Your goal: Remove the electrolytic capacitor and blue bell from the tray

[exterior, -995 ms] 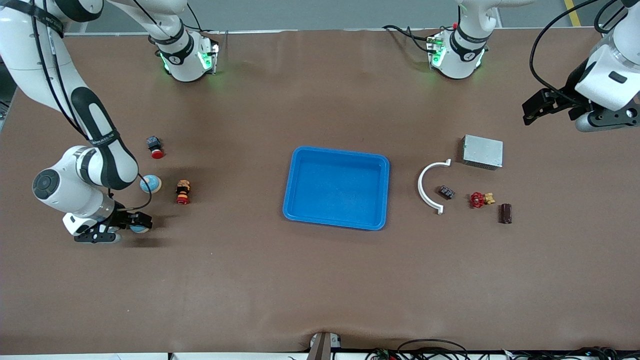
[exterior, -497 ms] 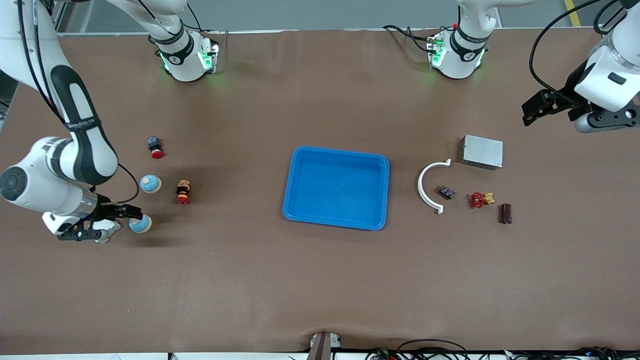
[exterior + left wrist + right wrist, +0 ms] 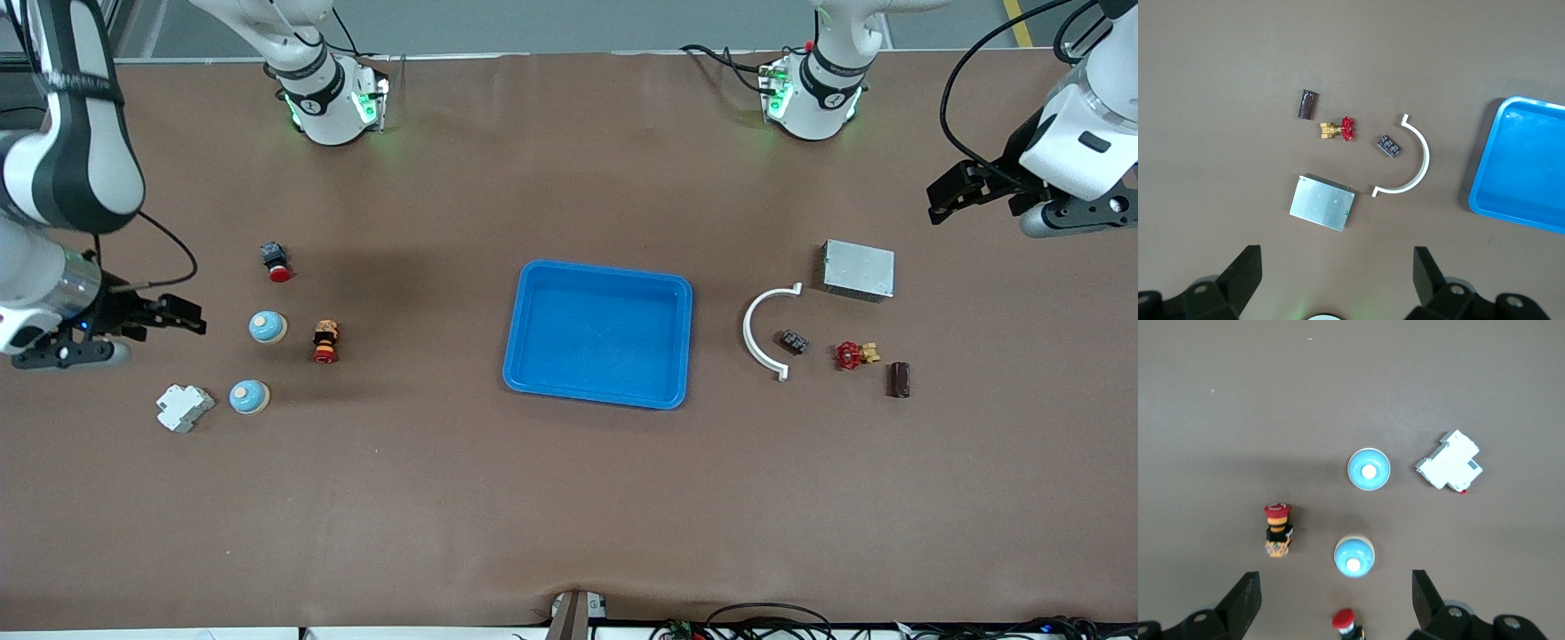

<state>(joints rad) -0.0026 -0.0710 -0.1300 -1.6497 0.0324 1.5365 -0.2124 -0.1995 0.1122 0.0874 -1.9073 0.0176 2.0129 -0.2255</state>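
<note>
The dark capacitor [image 3: 901,380] lies on the tabletop [image 3: 569,498] toward the left arm's end, below the raised, released left pincer [image 3: 944,197], nearest the table edge of its cluster. Two blue bells [image 3: 268,327] [image 3: 249,396] sit just beside the released right pincer [image 3: 173,316], with a red pushbutton between them and the blue tray [image 3: 524,338].

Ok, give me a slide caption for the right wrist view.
Open right gripper above two blue bells, two red pushbuttons and a white breaker.
</note>
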